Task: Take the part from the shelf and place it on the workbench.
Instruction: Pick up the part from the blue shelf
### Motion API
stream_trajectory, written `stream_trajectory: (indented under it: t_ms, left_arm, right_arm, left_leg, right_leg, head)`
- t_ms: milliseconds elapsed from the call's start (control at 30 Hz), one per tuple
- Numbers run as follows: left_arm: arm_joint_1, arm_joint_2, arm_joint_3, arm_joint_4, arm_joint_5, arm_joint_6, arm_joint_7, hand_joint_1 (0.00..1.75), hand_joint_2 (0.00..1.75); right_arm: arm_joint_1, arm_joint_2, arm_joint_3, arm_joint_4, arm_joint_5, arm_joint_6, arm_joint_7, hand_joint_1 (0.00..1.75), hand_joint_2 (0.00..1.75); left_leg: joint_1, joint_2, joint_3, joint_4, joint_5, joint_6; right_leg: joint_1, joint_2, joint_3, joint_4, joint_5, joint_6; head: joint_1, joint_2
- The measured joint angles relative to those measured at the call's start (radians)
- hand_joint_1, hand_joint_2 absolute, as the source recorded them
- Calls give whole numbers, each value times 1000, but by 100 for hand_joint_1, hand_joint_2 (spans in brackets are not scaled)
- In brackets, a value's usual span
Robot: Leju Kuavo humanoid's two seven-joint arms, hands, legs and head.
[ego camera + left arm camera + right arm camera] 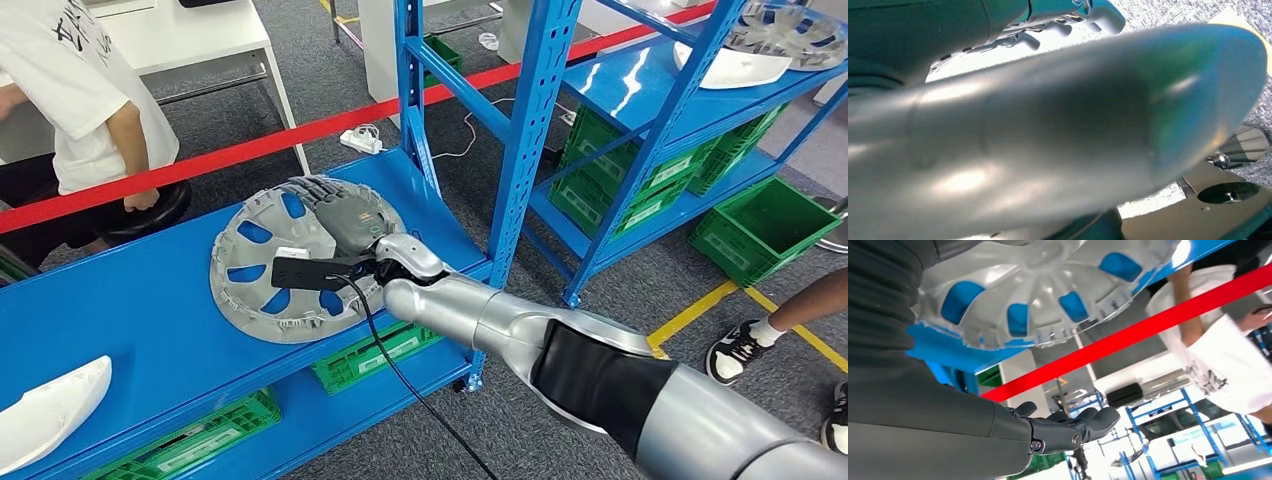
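A long blue steel shelf [150, 330] carries the round silver-grey plastic wheel cover [262, 262] that the task calls for, lying flat near the deck's front edge, blue showing through its cut-outs. The robot's silver right arm [560, 350] reaches across from the lower right, and its grey right hand [335, 210] hovers palm-down over the cover's far right part, beside the hub; the right wrist view shows the fingers [1083, 422] loosely extended, nothing between them, and a gap to the part. The step in hand looks like the reach, with no grip made yet. The next move would call for lowering onto the rim or a spoke opening and closing firmly before lifting. The left hand [1068, 20] appears blurred, its state unclear. A person in a white shirt [80, 90] sits beyond a red barrier tape [300, 135].
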State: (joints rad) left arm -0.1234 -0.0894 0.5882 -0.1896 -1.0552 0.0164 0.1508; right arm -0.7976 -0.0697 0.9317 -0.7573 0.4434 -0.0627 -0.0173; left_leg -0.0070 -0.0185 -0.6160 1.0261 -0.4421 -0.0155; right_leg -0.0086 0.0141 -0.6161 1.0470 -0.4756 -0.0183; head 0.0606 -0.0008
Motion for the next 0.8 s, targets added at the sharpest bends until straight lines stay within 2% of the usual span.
stream_trajectory:
  t_ms: [600,800]
  left_arm:
    - [-4,0,0,0,-7,-6,6,0,0]
    - [-5,0,0,0,-12,-6,11,0,0]
  right_arm:
    - [99,130,5,81,-31,82,-19,0,175]
    - [116,157,10,140,-13,121,25,0,175]
  left_leg:
    - [0,0,0,0,0,0]
    - [0,0,0,0,0,0]
  right_leg:
    - [0,0,0,-1,0,1]
    - [0,0,1,-2,0,1]
  head:
    - [0,0]
    - [0,0]
